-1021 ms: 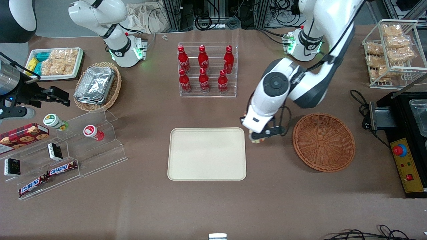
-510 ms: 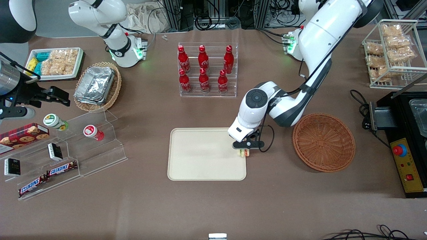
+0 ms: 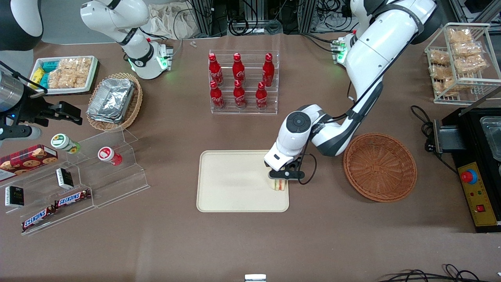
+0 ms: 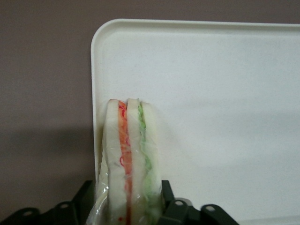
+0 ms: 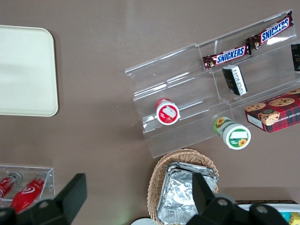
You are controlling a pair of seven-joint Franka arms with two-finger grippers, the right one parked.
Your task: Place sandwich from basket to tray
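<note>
The gripper (image 3: 280, 181), right of frame centre, was opening to release the sandwich (image 3: 279, 185), upright on the tray (image 3: 235, 188) near its right edge.

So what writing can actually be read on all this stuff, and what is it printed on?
"SNICKERS": on two chocolate bars on the clear stand.
Red bottles: white script too small to read.
Cookie box, lidded cups: print too small.
The sandwich in the end effector shows none.
</note>
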